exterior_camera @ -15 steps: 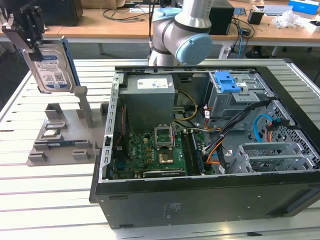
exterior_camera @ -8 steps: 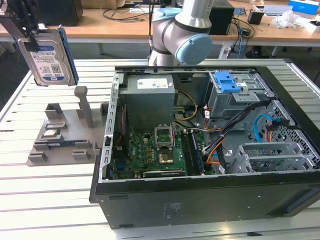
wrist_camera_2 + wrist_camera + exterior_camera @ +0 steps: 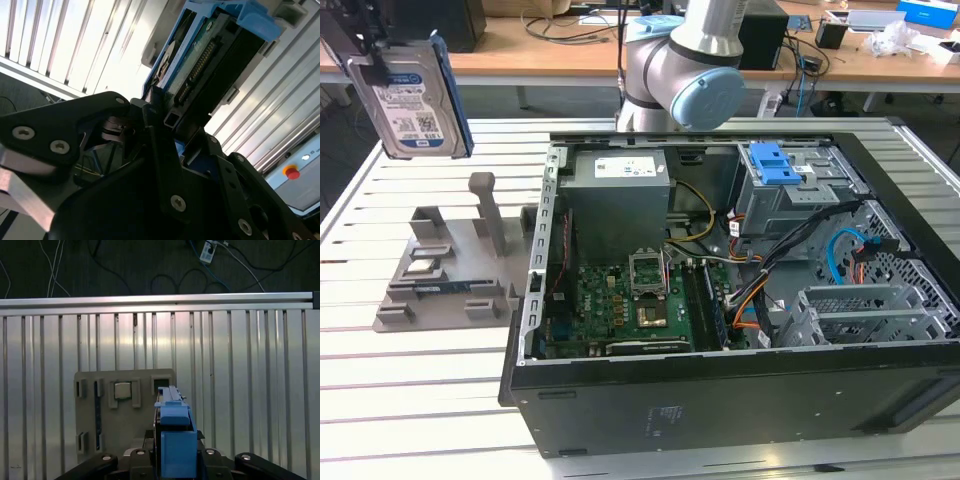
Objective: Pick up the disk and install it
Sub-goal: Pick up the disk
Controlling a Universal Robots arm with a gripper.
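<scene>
Gripping the disk (image 3: 412, 100) tight in the end effector (image 3: 167, 130), pinching its blue frame from both sides. Holding it up in the air, standing on edge, in the upper left of the exterior view, well above the table (image 3: 420, 400) and the grey holder (image 3: 445, 275). Looking down past it onto that same grey holder in the first wrist view. Hanging well apart from the open computer case (image 3: 720, 420), in the middle and right of the exterior view.

Seeming done with the picking up, and not yet putting in. Looking like the carrying part of the job.

Probably calling for a trip across to the grey drive cage (image 3: 800, 205) under the blue latch (image 3: 772, 162). Also likely needing a turn to match the slot and a straight slide in, without bumping the cables (image 3: 790, 250).
</scene>
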